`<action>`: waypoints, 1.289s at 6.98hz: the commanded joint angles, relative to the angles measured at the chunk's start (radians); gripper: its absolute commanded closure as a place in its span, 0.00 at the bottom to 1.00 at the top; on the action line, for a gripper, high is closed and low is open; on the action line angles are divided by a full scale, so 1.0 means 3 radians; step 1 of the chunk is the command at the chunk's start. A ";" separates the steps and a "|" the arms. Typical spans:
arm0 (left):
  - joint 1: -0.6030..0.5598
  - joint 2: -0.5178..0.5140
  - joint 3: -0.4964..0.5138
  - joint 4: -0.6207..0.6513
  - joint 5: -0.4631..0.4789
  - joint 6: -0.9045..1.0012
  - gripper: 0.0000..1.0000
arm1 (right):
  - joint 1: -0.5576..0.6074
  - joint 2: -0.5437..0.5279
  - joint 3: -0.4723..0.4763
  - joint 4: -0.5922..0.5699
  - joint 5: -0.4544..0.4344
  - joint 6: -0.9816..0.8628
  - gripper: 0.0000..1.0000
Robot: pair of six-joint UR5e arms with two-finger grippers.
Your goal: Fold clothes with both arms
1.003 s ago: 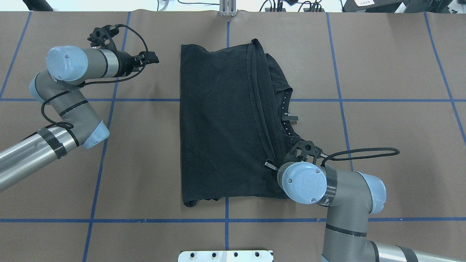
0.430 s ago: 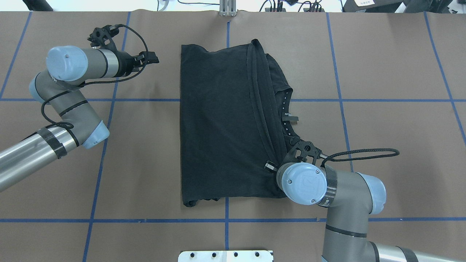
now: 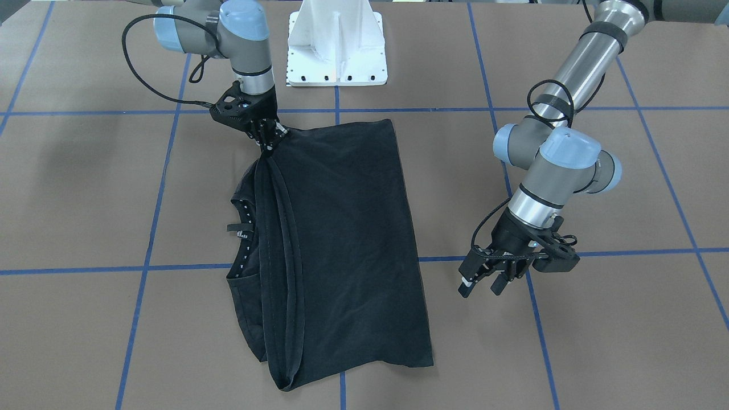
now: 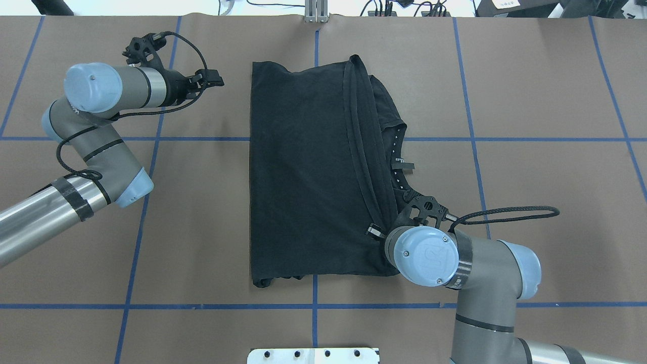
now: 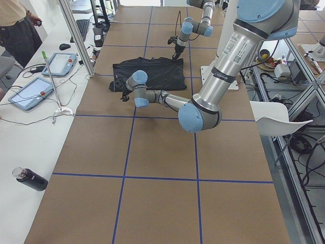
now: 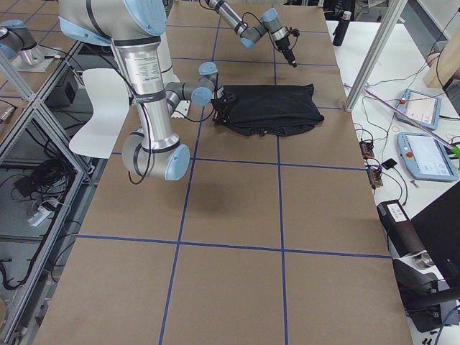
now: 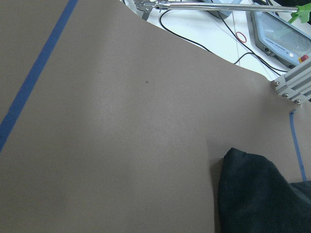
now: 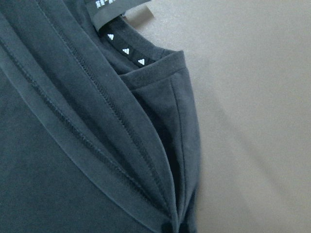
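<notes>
The black T-shirt [image 4: 298, 177] lies folded on the brown table, its collar and label [image 4: 399, 162] showing on the right; no chest print shows. My right gripper [image 4: 376, 231] is shut on the gathered hem bands at the shirt's near right corner, seen pinched in the front view [image 3: 267, 142]. The right wrist view shows the hem folds [image 8: 73, 160] running down into the grip. My left gripper [image 3: 482, 285] hangs open and holds nothing, off the shirt's far left corner [image 4: 215, 80]. The left wrist view catches only a corner of the shirt [image 7: 257, 194].
The white pedestal base [image 3: 336, 40] stands at the table's near middle edge. Blue tape lines [image 4: 136, 222] grid the brown surface. A side bench holds tablets [image 5: 30, 94] and a black bottle [image 5: 30, 179]; a person [image 5: 15, 25] stands beyond it.
The left gripper has edged slightly toward the shirt. The right arm's elbow has shifted a little to the right while its gripper has closed on the hem.
</notes>
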 commanded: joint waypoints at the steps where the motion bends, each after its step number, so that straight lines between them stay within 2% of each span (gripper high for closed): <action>1: 0.0218 0.0330 -0.0576 -0.0071 0.0037 -0.0726 0.05 | -0.0072 -0.0124 0.0267 -0.0022 0.0022 -0.0006 1.00; 3: 0.0728 0.0922 -0.1506 -0.0056 0.0363 -0.1426 0.02 | -0.0098 -0.0308 0.0487 -0.0012 0.0149 0.0005 1.00; 4: 0.1106 0.1147 -0.1783 -0.0046 0.0724 -0.1663 0.01 | -0.0098 -0.0385 0.0554 -0.0002 0.0348 0.0015 1.00; 5: 0.1439 0.1327 -0.1943 -0.0015 0.1062 -0.1782 0.01 | -0.0098 -0.0390 0.0570 0.0003 0.0415 0.0025 1.00; 7: 0.1874 0.1329 -0.2250 0.0560 0.1299 -0.2247 0.01 | -0.0098 -0.0401 0.0559 -0.0002 0.0493 0.0025 1.00; 9: 0.2253 0.1044 -0.2359 0.1179 0.1438 -0.2849 0.01 | -0.0098 -0.0391 0.0549 0.0003 0.0564 0.0248 1.00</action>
